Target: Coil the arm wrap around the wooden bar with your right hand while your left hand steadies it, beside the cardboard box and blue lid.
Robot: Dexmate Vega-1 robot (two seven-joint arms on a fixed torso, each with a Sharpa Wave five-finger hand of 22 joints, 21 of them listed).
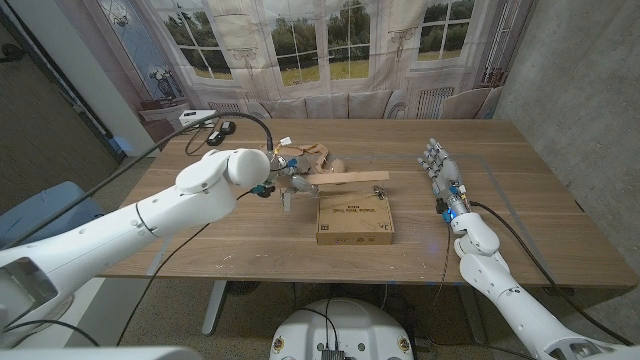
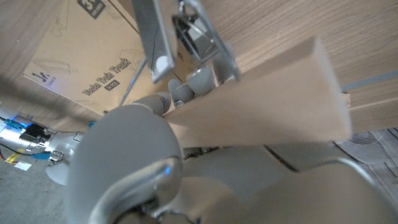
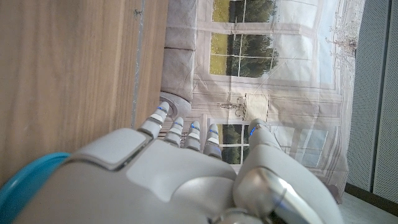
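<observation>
My left hand [image 1: 283, 180] grips one end of the pale wooden bar [image 1: 347, 178], which reaches right just behind the cardboard box [image 1: 355, 221]. The beige arm wrap [image 1: 315, 154] lies bunched on the table behind the hand and the bar. In the left wrist view the wooden bar [image 2: 267, 106] runs across my fingers [image 2: 194, 81], with the printed cardboard box [image 2: 74, 50] beyond. My right hand [image 1: 440, 170] stands apart at the right, fingers straight and spread, holding nothing. In the right wrist view those fingers [image 3: 180, 132] point along the table, and a blue curved edge [image 3: 25, 180] shows beside the hand's back.
A white device with black cables [image 1: 205, 120] lies at the table's back left. The wooden table [image 1: 520, 200] stretches well to the right of my right hand. A window backdrop stands behind the far edge, and a blue seat [image 1: 45, 205] is off the left side.
</observation>
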